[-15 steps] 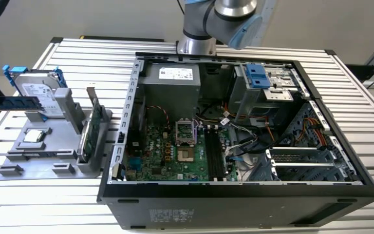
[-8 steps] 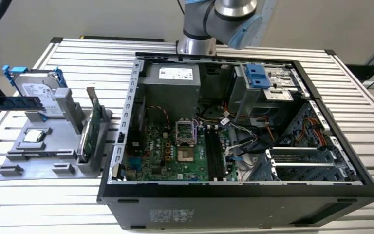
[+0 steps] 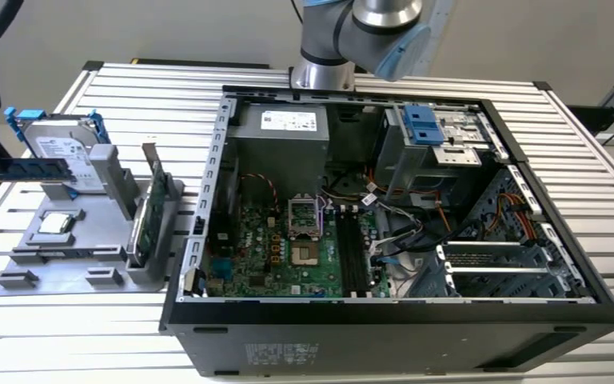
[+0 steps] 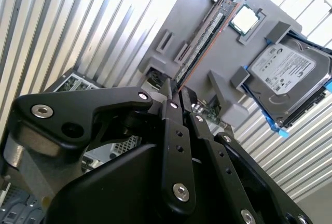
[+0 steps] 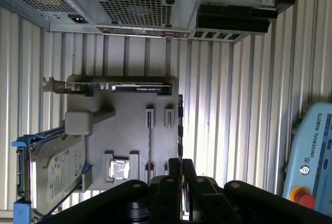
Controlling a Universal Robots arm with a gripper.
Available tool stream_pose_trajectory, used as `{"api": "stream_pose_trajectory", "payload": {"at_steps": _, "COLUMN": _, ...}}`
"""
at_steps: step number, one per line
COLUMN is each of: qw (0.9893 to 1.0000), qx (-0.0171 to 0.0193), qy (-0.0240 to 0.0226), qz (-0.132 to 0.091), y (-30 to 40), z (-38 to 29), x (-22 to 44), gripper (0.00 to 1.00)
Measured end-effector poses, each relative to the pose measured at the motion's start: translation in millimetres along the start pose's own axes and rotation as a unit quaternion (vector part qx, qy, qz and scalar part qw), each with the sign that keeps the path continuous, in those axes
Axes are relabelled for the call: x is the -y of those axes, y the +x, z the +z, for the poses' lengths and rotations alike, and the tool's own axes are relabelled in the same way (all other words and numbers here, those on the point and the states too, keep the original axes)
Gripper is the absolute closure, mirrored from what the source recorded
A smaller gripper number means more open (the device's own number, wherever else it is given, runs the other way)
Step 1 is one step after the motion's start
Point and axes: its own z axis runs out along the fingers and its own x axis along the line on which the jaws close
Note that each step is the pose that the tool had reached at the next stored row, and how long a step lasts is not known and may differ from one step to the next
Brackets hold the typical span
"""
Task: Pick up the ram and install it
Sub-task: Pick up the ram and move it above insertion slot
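The gripper (image 4: 175,90) is clamped near the middle of the ram (image 3: 32,168), held level over the grey tray's (image 3: 83,240) edge on the bench (image 3: 83,336), at the exterior view's left of the open computer case (image 3: 392,344)

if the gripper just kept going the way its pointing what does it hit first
Most likely the grey tray, near its edge: in both wrist views the gripper, shut on the ram, aims there. Depth is unclear; it could be the slatted table beside it.
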Motion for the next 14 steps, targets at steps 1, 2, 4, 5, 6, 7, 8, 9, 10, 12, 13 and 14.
{"api": "stream_pose_trajectory", "payload": {"at_steps": 1, "qw": 1.0, "qx": 0.0, "qy": 0.0, "qz": 0.0, "y": 0.0, "z": 0.0, "x": -0.3, "gripper": 1.0}}
{"api": "stream_pose_trajectory", "payload": {"at_steps": 2, "qw": 1.0, "qx": 0.0, "qy": 0.0, "qz": 0.0, "y": 0.0, "z": 0.0, "x": -0.6, "gripper": 1.0}}
{"api": "stream_pose_trajectory", "payload": {"at_steps": 4, "qw": 1.0, "qx": 0.0, "qy": 0.0, "qz": 0.0, "y": 0.0, "z": 0.0, "x": -1.1, "gripper": 1.0}}
{"api": "stream_pose_trajectory", "payload": {"at_steps": 5, "qw": 1.0, "qx": 0.0, "qy": 0.0, "qz": 0.0, "y": 0.0, "z": 0.1, "x": -1.3, "gripper": 1.0}}
{"api": "stream_pose_trajectory", "payload": {"at_steps": 6, "qw": 1.0, "qx": 0.0, "qy": 0.0, "qz": 0.0, "y": 0.0, "z": 0.1, "x": -1.6, "gripper": 1.0}}
{"api": "stream_pose_trajectory", "payload": {"at_steps": 7, "qw": 1.0, "qx": 0.0, "qy": 0.0, "qz": 0.0, "y": 0.0, "z": 0.1, "x": -1.8, "gripper": 1.0}}
{"api": "stream_pose_trajectory", "payload": {"at_steps": 8, "qw": 1.0, "qx": 0.0, "qy": 0.0, "qz": 0.0, "y": 0.0, "z": 0.0, "x": -2.1, "gripper": 1.0}}
{"api": "stream_pose_trajectory", "payload": {"at_steps": 9, "qw": 1.0, "qx": 0.0, "qy": 0.0, "qz": 0.0, "y": -0.1, "z": 0.0, "x": -2.3, "gripper": 1.0}}
{"api": "stream_pose_trajectory", "payload": {"at_steps": 10, "qw": 1.0, "qx": 0.0, "qy": 0.0, "qz": 0.0, "y": -0.1, "z": 0.1, "x": -2.5, "gripper": 1.0}}
{"api": "stream_pose_trajectory", "payload": {"at_steps": 12, "qw": 1.0, "qx": 0.0, "qy": 0.0, "qz": 0.0, "y": -0.1, "z": 0.1, "x": -3.0, "gripper": 1.0}}
{"api": "stream_pose_trajectory", "payload": {"at_steps": 13, "qw": 1.0, "qx": 0.0, "qy": 0.0, "qz": 0.0, "y": -0.1, "z": 0.1, "x": -3.2, "gripper": 1.0}}
{"api": "stream_pose_trajectory", "payload": {"at_steps": 14, "qw": 1.0, "qx": 0.0, "qy": 0.0, "qz": 0.0, "y": -0.1, "z": 0.1, "x": -3.4, "gripper": 1.0}}
